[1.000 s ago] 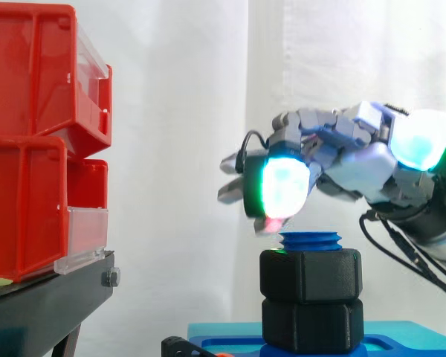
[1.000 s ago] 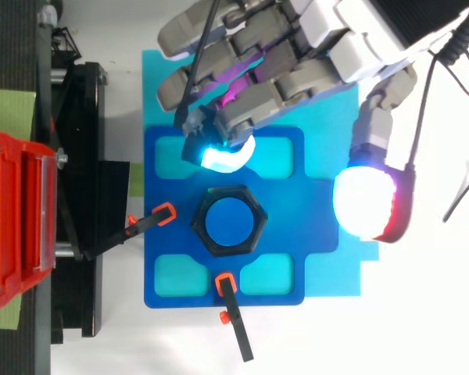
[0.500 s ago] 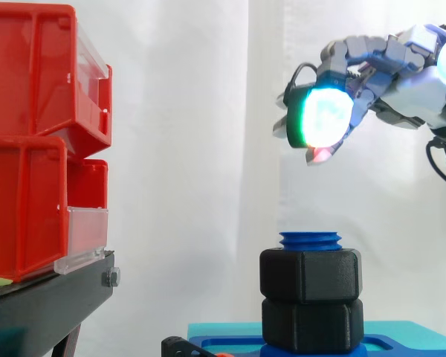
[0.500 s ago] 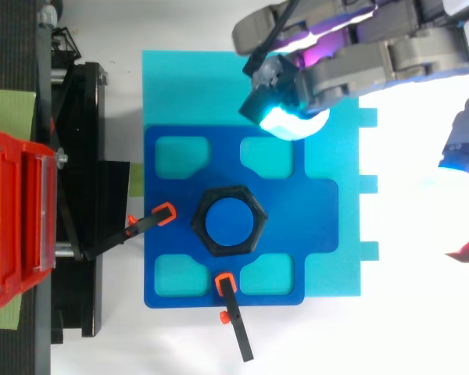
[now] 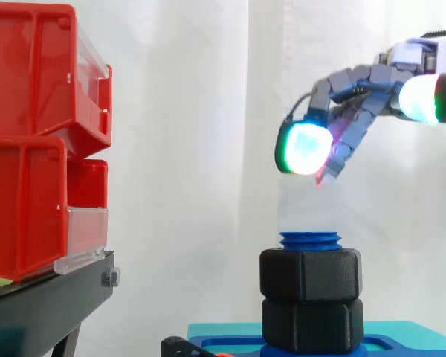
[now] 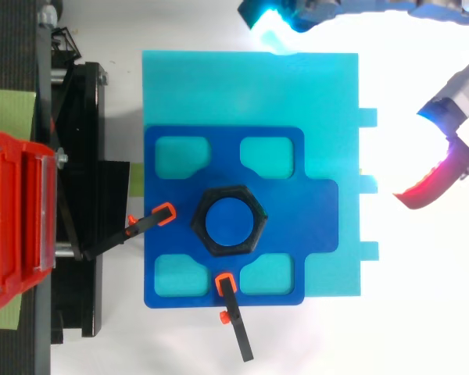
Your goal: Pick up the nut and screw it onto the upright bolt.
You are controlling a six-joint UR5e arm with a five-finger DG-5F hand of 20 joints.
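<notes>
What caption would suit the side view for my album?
Open robot hand hovers, holding nothing, above a black nut seated on the upright blue bolt.

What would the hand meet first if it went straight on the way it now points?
Likely nothing nearby: the hand points left and about level, and from above it lies off the cyan plate's edge, so it should miss the nut.

A white table (image 6: 422,328) bears a cyan board (image 6: 328,94) lying flat to one side of the hand (image 5: 353,78), with a blue plate (image 6: 285,266) resting on part of the board and, farther out past the fingertips, a black stand (image 6: 78,156) just beside the board's edge.
</notes>
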